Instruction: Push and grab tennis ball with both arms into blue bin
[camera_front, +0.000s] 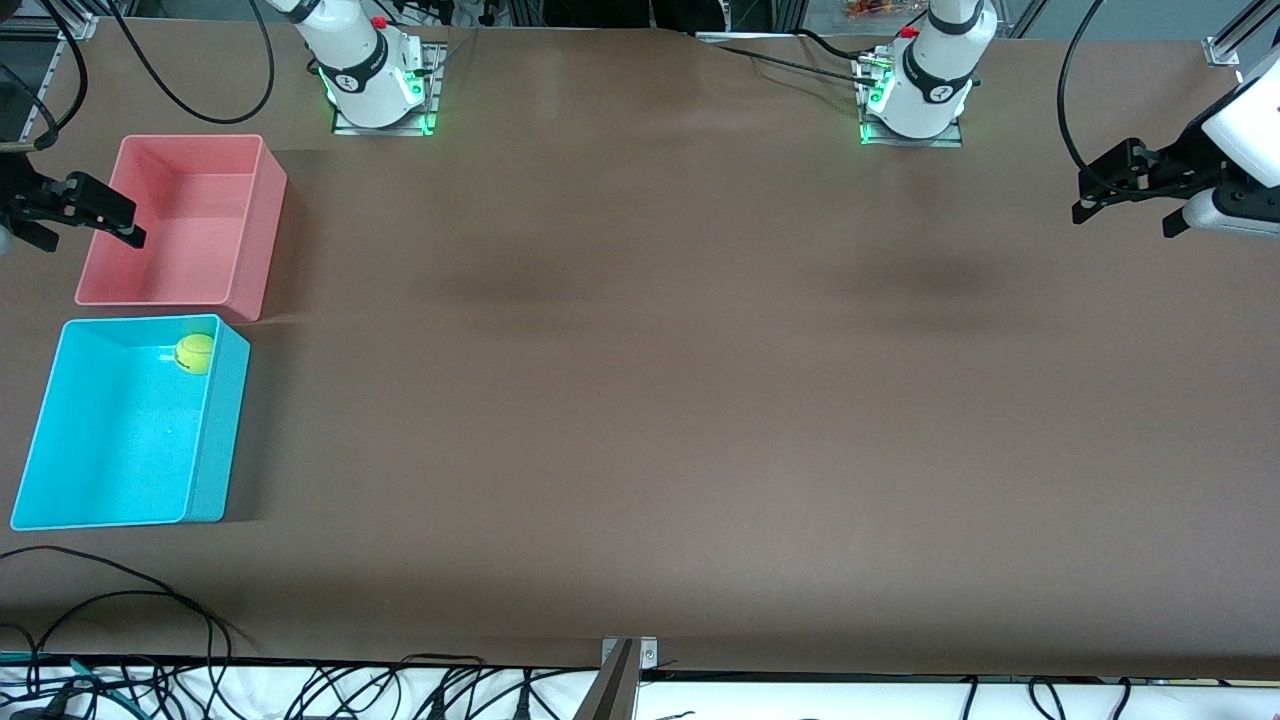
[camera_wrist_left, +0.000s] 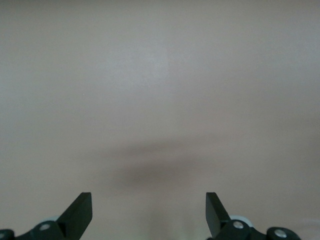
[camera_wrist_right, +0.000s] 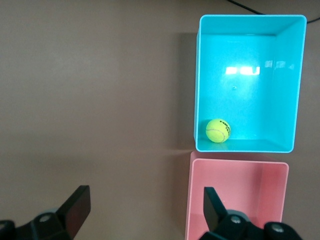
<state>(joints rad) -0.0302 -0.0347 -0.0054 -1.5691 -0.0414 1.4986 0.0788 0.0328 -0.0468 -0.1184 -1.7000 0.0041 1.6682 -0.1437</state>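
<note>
With the tennis ball (camera_front: 194, 353) already resting in a corner of the blue bin (camera_front: 60, 436) at lower left of the frame, the empty, spread right end effector (camera_front: 70, 208) and left end effector (camera_front: 1130, 195) need only hold clear above the counter (camera_front: 700, 400).
</note>
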